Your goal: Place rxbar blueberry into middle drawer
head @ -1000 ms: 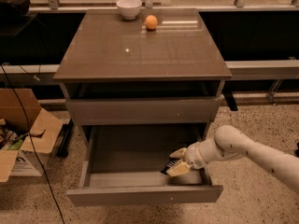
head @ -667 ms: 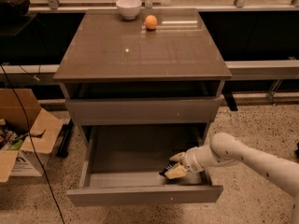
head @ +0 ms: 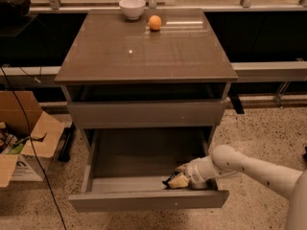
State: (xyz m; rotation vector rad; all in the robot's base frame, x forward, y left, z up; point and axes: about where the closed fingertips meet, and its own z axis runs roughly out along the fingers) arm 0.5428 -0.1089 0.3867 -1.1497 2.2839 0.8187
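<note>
The middle drawer [head: 148, 200] is pulled open below the closed drawer front above it. My gripper [head: 178, 180] reaches in from the right and sits low inside the drawer's front right corner, just behind the drawer front. It is opening around the rxbar blueberry [head: 168, 181], which shows only as a small dark sliver at the fingertips, close to the drawer floor. The rest of the bar is hidden by the fingers.
A white bowl [head: 132, 7] and an orange ball [head: 154, 22] sit at the back of the cabinet top [head: 144, 56]. An open cardboard box [head: 21, 133] stands on the floor to the left. A black cable [head: 29, 143] hangs down on the left.
My gripper has moved a little left and lower inside the open drawer, toward its front edge, and has begun to open around the bar.
</note>
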